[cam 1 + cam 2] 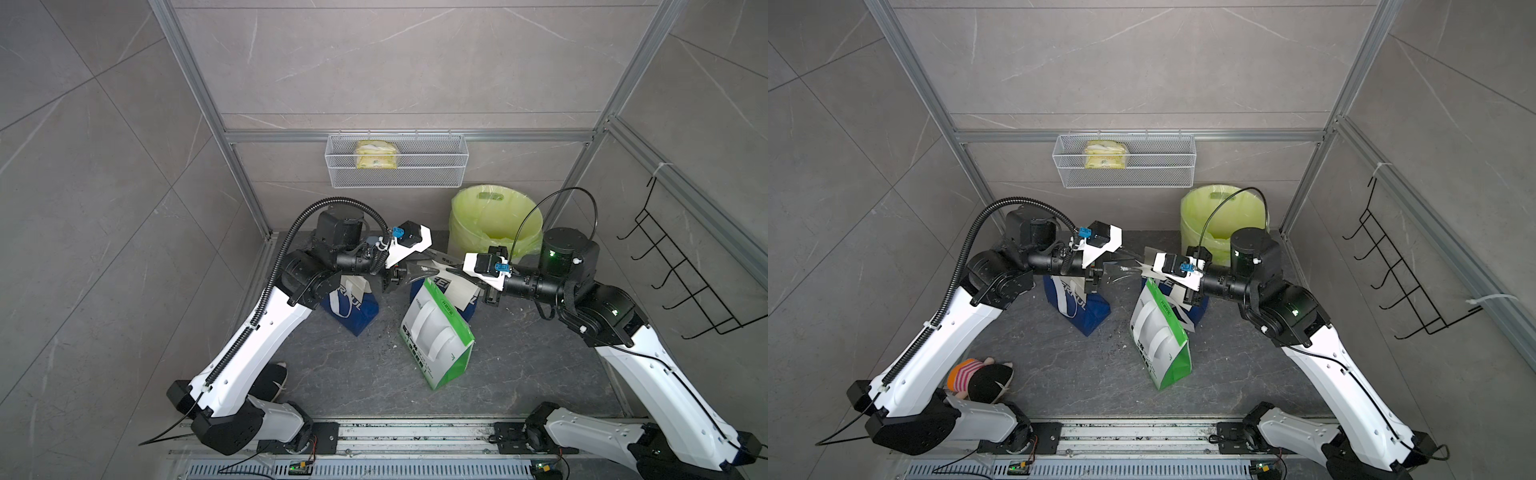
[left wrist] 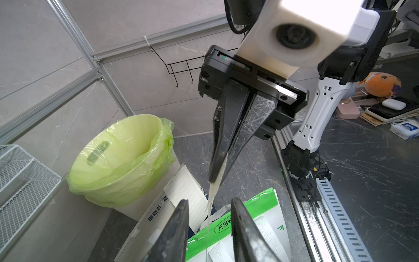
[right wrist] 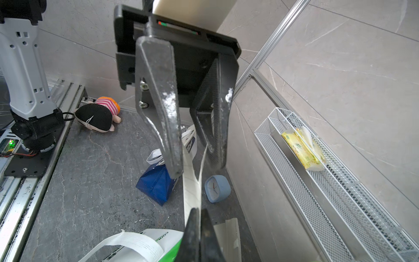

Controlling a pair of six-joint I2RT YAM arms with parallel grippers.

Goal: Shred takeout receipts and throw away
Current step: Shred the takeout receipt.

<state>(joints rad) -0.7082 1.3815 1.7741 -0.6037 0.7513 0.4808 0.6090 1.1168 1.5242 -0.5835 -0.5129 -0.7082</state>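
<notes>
My right gripper is shut on one end of a takeout receipt, a thin white slip held above the floor between the two arms. The slip's free end runs edge-on between the fingers of my left gripper, which stand apart on either side without touching it. In both top views the grippers meet tip to tip above the bags. Another lined receipt is stuck on a blue-and-white bag below. The bin with a green liner stands behind my right arm.
A green-and-white bag leans in mid-floor, with a blue bag to its left. A small blue clock lies by the back wall. A wire basket hangs on that wall. A plush toy lies by my left arm's base.
</notes>
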